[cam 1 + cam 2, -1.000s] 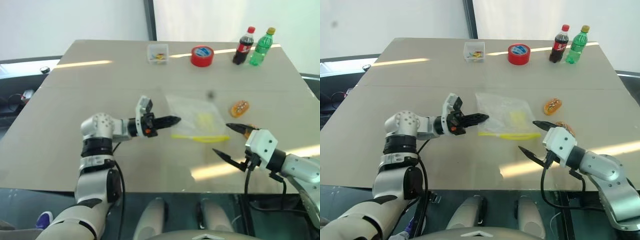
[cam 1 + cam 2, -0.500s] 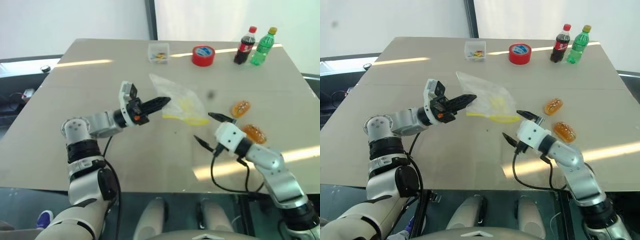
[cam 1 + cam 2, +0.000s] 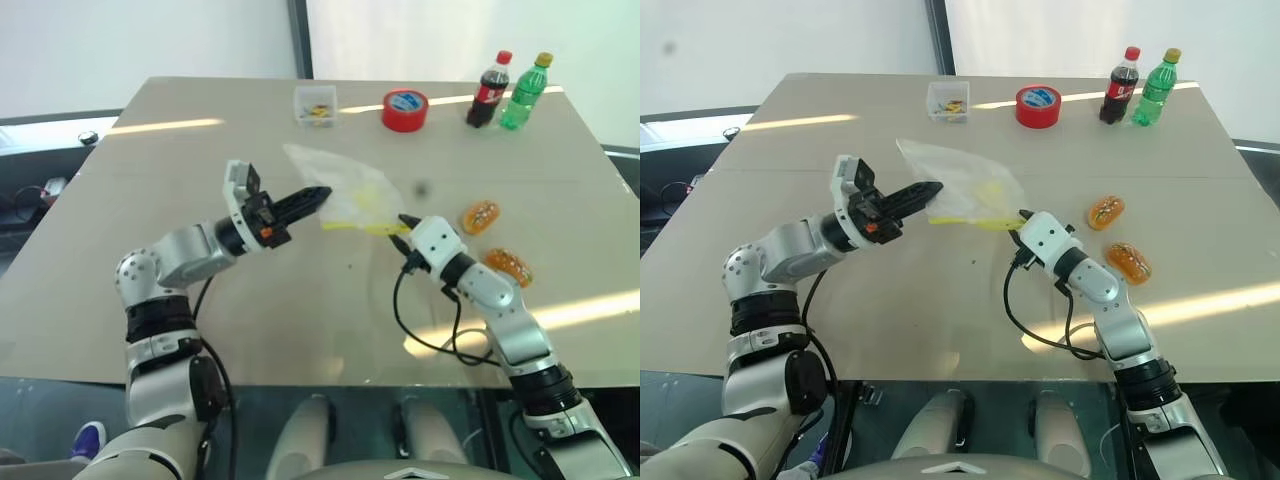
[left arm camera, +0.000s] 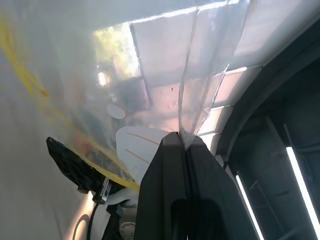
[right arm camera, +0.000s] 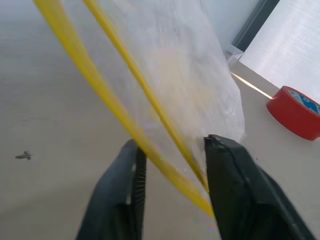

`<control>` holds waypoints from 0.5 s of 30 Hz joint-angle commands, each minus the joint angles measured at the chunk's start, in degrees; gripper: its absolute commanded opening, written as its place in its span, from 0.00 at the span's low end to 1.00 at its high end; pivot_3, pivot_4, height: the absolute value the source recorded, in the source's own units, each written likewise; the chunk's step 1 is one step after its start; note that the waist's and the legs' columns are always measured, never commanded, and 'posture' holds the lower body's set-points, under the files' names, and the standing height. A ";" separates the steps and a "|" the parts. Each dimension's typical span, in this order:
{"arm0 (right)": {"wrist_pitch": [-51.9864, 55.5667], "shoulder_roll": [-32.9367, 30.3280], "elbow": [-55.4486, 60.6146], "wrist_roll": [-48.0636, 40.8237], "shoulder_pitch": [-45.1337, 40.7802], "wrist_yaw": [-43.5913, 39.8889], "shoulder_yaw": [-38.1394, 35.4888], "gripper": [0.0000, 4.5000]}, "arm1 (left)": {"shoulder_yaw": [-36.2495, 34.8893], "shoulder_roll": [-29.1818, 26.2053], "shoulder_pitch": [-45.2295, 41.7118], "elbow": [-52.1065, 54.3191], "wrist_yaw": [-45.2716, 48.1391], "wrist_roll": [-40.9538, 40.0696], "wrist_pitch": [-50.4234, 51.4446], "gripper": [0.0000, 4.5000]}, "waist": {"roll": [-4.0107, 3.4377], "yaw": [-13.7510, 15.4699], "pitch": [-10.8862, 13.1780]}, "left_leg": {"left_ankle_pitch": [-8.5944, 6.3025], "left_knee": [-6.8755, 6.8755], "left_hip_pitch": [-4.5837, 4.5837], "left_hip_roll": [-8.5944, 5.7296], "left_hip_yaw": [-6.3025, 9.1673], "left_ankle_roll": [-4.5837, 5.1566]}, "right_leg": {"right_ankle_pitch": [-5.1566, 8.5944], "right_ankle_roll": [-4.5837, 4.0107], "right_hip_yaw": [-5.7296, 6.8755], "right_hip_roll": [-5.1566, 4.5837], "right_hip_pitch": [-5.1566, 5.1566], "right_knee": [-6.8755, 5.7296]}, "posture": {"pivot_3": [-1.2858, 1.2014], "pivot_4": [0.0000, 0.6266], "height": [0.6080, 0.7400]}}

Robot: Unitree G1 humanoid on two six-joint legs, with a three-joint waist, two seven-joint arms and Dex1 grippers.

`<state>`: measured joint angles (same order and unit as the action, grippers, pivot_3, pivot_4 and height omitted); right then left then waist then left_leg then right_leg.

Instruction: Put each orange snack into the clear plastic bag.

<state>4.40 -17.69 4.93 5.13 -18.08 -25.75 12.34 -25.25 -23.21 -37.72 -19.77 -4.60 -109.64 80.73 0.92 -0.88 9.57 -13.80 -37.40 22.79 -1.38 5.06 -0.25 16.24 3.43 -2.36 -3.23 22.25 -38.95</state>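
The left gripper [image 3: 318, 193] is clenched on one edge of the clear plastic bag [image 3: 345, 190], lifting it off the table [image 3: 200, 150] so it hangs open-side toward the right arm. The right gripper [image 5: 172, 165] has its fingers straddling the bag's yellow zip strip [image 5: 95, 82] with a gap showing between them, so it looks partly closed and not yet pinching; likely the aim is to pull the mouth apart. Both orange snacks [image 3: 480, 216] [image 3: 509, 267] lie on the table, just beyond the right arm, not yet bagged.
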 commanded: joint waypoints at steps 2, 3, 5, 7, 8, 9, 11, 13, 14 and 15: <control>-2.98 0.11 0.08 -0.64 -3.20 0.70 -2.08 0.02 | 2.51 -1.04 0.94 7.27 -3.19 -3.36 -5.79 0.00 | 0.00 0.01 0.00 | 0.00 0.00 -0.01 -0.02 -0.01 0.00 | 0.00 0.00 0.01 0.01 -0.01 -0.01 | 0.52 0.24 1.00; -3.27 -0.14 -0.25 -0.60 -3.87 0.58 -2.27 0.02 | 3.10 -1.45 1.34 8.73 -3.88 -3.27 -7.34 0.00 | 0.00 0.01 0.00 | 0.00 0.00 -0.01 -0.02 0.00 0.00 | 0.00 0.00 0.01 0.02 0.00 -0.02 | 0.52 0.24 1.00; -3.87 -0.90 -1.40 -0.42 -5.33 0.31 -2.85 0.00 | 4.30 -3.13 2.05 11.63 -3.77 -0.41 -8.81 0.06 | 0.00 -0.09 0.00 | 0.00 0.00 -0.01 -0.01 -0.02 0.00 | 0.00 0.00 -0.01 0.03 0.01 -0.01 | 0.52 0.24 1.00; -4.55 -1.61 -3.17 -0.38 -6.71 0.00 -3.56 0.00 | 5.44 -4.49 2.74 13.36 -3.99 1.67 -10.05 0.16 | 0.00 -0.13 0.00 | 0.00 0.02 -0.01 -0.01 -0.05 0.00 | 0.00 0.00 -0.03 0.06 0.01 0.00 | 0.52 0.24 1.00; -5.23 -2.26 -4.68 -0.12 -7.56 -0.10 -3.86 0.00 | 5.91 -5.32 3.02 14.42 -3.92 3.88 -10.91 0.26 | -0.01 -0.09 0.00 | 0.00 0.02 -0.01 -0.02 -0.05 0.00 | 0.00 -0.01 -0.03 0.07 0.02 0.00 | 0.52 0.24 1.00; -6.04 -2.98 -6.21 0.14 -8.31 -0.28 -4.07 0.00 | 6.00 -5.75 3.21 15.41 -3.84 6.08 -12.22 0.37 | 0.00 -0.09 0.00 | 0.00 0.03 -0.01 -0.02 -0.07 0.00 | 0.00 -0.01 -0.04 0.07 0.01 0.00 | 0.52 0.24 1.00; -7.42 -4.48 -9.18 0.50 -9.89 -0.82 -4.35 0.00 | 6.87 -8.42 3.82 18.92 -0.40 13.99 -14.14 0.58 | -0.01 -0.08 0.01 | 0.00 0.03 -0.01 -0.04 -0.08 0.00 | 0.00 -0.01 -0.05 0.07 0.01 0.01 | 0.52 0.24 1.00; -8.55 -5.98 -11.56 0.84 -11.39 -1.79 -4.20 0.00 | 9.21 -11.88 4.77 23.80 4.85 24.11 -17.27 0.67 | -0.02 -0.11 0.02 | 0.00 0.06 -0.01 -0.11 -0.09 0.00 | 0.00 -0.01 -0.05 0.09 0.02 0.03 | 0.52 0.24 1.00; -9.28 -6.82 -12.74 1.00 -12.21 -2.67 -3.92 0.00 | 12.13 -14.64 5.55 27.43 8.13 31.73 -20.55 0.67 | -0.02 -0.14 0.04 | 0.00 0.08 -0.01 -0.15 -0.10 0.00 | 0.00 -0.01 -0.06 0.11 0.03 0.04 | 0.52 0.24 1.00; -9.79 -7.47 -13.96 1.37 -13.16 -3.15 -3.68 0.00 | 15.40 -17.40 6.20 30.93 11.70 39.44 -24.72 0.67 | -0.02 -0.21 0.06 | 0.01 0.12 -0.01 -0.15 -0.12 0.00 | 0.00 -0.01 -0.07 0.11 0.04 0.07 | 0.52 0.24 1.00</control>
<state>-3.23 -24.36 -8.98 6.23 -29.36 -28.09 9.47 -12.62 -38.26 -31.39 4.97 1.69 -79.79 61.33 0.90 -1.09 9.63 -13.79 -37.23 22.80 -1.53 4.89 -0.25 16.24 3.42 -2.47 -3.11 22.33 -38.87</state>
